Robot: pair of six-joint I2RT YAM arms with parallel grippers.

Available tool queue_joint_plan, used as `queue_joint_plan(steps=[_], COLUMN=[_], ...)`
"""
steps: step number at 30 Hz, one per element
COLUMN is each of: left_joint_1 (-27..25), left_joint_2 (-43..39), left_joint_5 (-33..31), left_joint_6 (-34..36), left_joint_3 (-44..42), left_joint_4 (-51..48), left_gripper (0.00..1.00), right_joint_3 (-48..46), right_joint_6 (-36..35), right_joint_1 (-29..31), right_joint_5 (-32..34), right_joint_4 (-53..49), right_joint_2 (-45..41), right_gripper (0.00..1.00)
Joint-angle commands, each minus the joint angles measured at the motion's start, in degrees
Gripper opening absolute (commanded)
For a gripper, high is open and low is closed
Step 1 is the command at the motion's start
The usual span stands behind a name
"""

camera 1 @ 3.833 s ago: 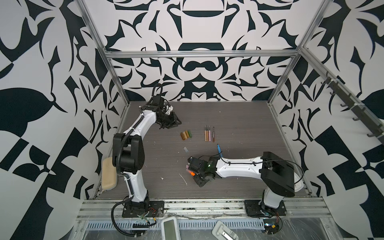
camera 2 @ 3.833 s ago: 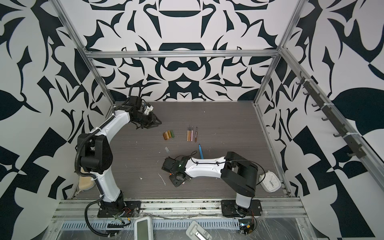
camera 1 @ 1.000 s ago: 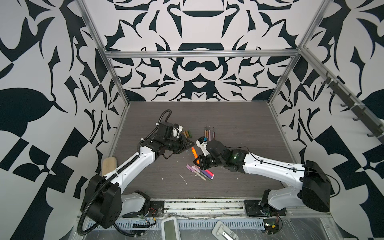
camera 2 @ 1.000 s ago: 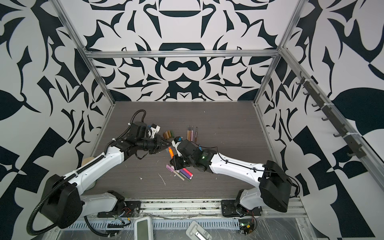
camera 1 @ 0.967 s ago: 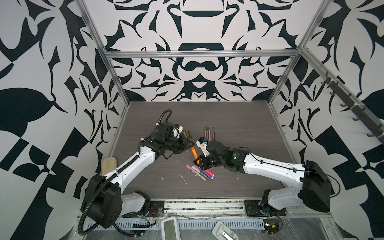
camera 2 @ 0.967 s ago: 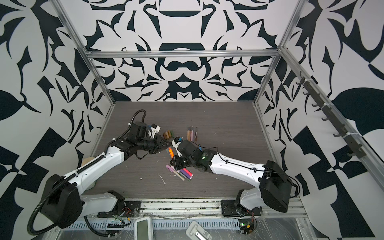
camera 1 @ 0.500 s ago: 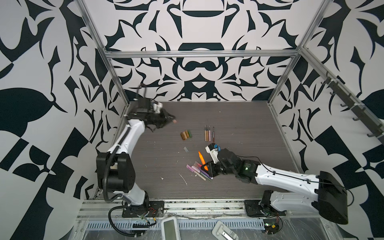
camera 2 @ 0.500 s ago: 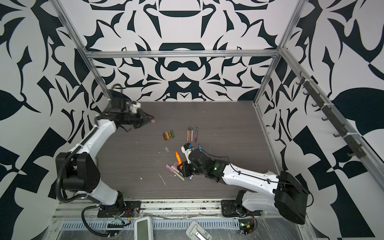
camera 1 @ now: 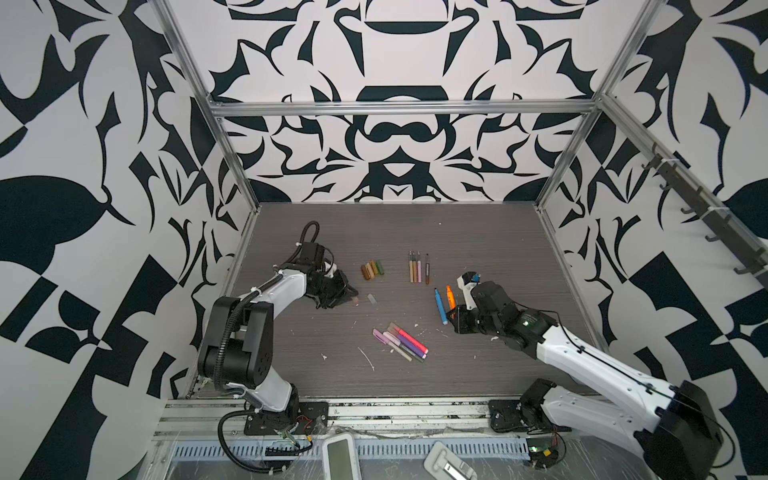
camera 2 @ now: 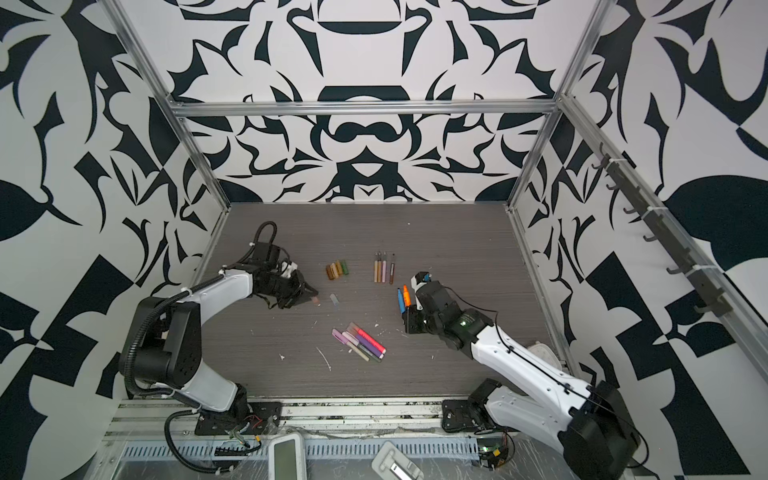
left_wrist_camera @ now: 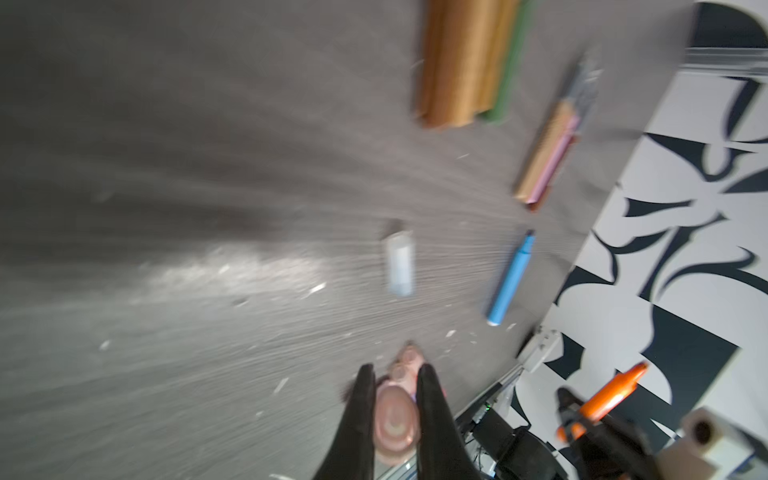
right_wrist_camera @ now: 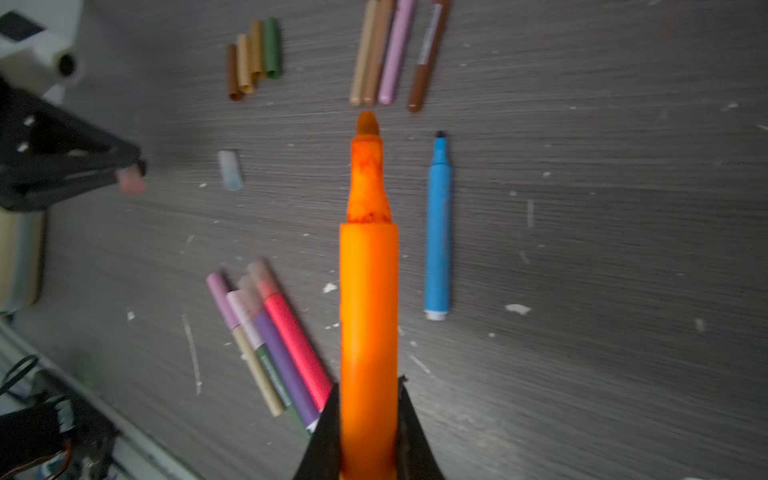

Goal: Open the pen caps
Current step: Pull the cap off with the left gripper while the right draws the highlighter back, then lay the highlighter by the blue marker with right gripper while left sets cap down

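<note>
The table [camera 1: 478, 232], dark grey w/ wood grain, is strewn w/ white flecks [camera 1: 369, 360]. Toward the back, four caps [camera 1: 372, 269] (brown, two gold, green) are laid side by side, touching. To their right, apart, four thin pens [camera 1: 418, 268] (two gold, pink, brown) are laid parallel, tips to the back wall. Nearer the front, a cluster of capped pens [camera 1: 401, 341] is fanned on a diagonal, caps to the back-left. A pale cap [camera 1: 372, 300], translucent, is seen lying alone, just ahead of the left gripper [left_wrist_camera: 395, 370].

A pinkish cap [left_wrist_camera: 392, 419] is pinched btw. that gripper's fingers [left_wrist_camera: 361, 415], which are pressed onto it from both sides. It is held low, left of centre. Its long axis runs along the fingers, w/ one end sticking out past the tips toward the pale cap. It is clear of the table, the wrist view being blurred.

Right of centre, the orange pen [right_wrist_camera: 368, 270] is clamped at its tail end by the right gripper [right_wrist_camera: 368, 384], fingers closed on the barrel. It is uncapped; the felt tip is pointed to the back, at the near ends of the thin pens. Its long axis is approx. parallel to the blue pen [right_wrist_camera: 438, 232], which is laid flat just beside it, also uncapped, tip to the back.
</note>
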Motion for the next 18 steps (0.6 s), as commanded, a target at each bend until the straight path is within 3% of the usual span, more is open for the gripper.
queue_joint_plan(steps=[1, 8, 18], left_joint_1=[-0.61, -2.93, -4.43], left_joint_2=[-0.37, 6.19, 10.37], left_joint_5=[-1.34, -1.07, -1.98], left_joint_6=[-2.25, -3.08, -3.35], left_joint_3=[-1.63, -0.37, 2.36], left_joint_4=[6.59, 8.89, 9.73], left_gripper=[0.0, 0.04, 0.09], right_joint_3=[2.53, 3.48, 4.46], right_joint_6=[-5.65, -7.05, -7.2], right_joint_1=[-3.93, -10.83, -13.05], right_joint_5=[-3.88, -9.72, -14.55], right_joint_4=[0.31, 5.72, 10.4], right_joint_2=[4.05, 15.32, 22.99], right_gripper=[0.0, 0.0, 0.02])
